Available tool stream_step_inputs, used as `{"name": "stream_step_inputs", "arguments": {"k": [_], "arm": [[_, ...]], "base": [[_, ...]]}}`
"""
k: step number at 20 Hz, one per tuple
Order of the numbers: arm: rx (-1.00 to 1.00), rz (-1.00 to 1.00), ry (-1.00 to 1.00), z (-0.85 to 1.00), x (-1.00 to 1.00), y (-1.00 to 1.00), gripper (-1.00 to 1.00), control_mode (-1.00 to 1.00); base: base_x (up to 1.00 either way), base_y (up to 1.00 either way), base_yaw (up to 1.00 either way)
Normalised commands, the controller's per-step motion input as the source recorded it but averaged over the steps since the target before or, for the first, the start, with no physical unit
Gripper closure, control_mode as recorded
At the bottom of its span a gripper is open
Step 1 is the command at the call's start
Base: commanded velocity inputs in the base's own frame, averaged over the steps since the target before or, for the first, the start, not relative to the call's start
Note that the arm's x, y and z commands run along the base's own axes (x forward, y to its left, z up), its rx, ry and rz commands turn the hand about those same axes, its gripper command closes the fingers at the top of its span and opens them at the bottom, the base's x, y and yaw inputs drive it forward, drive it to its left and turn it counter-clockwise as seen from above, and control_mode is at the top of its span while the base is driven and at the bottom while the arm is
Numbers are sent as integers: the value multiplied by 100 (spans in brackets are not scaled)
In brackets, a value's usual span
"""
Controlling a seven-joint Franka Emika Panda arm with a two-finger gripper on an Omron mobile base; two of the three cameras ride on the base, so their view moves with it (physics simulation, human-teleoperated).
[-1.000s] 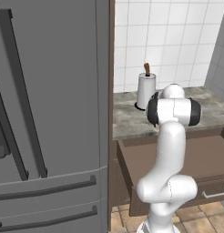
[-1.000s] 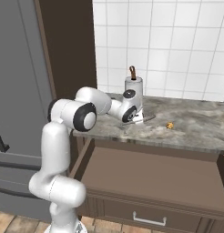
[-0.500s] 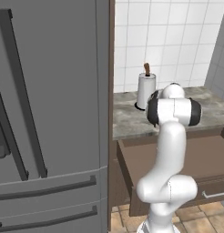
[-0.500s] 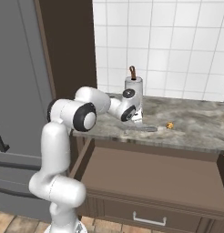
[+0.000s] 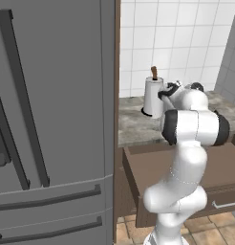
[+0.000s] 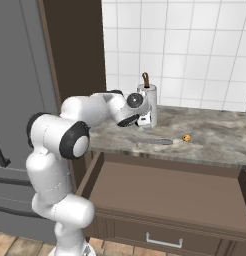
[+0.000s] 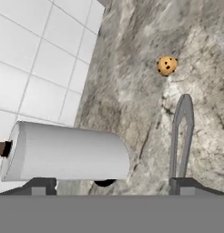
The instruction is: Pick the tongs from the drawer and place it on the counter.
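Tongs [image 6: 156, 141] lie flat on the bench [image 6: 215, 137] in the right base view, just in front of the paper-towel roll [image 6: 147, 105] and beside a small cookie [image 6: 186, 138]. The drawer [image 6: 165, 192] stands pulled out below, its brown floor bare. The gripper [image 6: 143, 120] hangs above the handle end of the tongs, close to the roll. Half a second ago the hand sat lower and nearer the utensil; it has since lifted a little and the tongs stay where they were, so I judge the placing done.

From the left base view the arm's elbow covers much of the stone, and the hand sits against the paper-towel roll [image 5: 153, 97] with the drawer [image 5: 153, 167] open underneath. The arm has shifted noticeably here against the earlier picture.

Seen from the hand view, the tongs [image 7: 181, 139] rest free on the bench [image 7: 132, 68], their joined tip pointing toward the cookie [image 7: 167, 65]. The two fingers [image 7: 185, 185] are spread wide and hold nothing, one by the tongs' open ends and the other under the roll [image 7: 66, 152].

Such a utensil looks light, thin, stiff and probably slick; a hold across both arms near the middle would suit it best.
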Motion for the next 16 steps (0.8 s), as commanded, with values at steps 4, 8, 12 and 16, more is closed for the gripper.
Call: {"name": "stream_step_inputs", "arguments": {"k": [4, 8, 12, 16], "arm": [[-15, 15, -14, 11, -100, 62, -100, -100], [-20, 24, 0, 3, -100, 64, -100, -100], [-16, 33, 6, 11, -100, 56, -100, -100], [-13, 31, 20, 56, -100, 60, -100, -100]], "base": [[0, 0, 0], [0, 0, 0], [0, 0, 0], [0, 0, 0]]}}
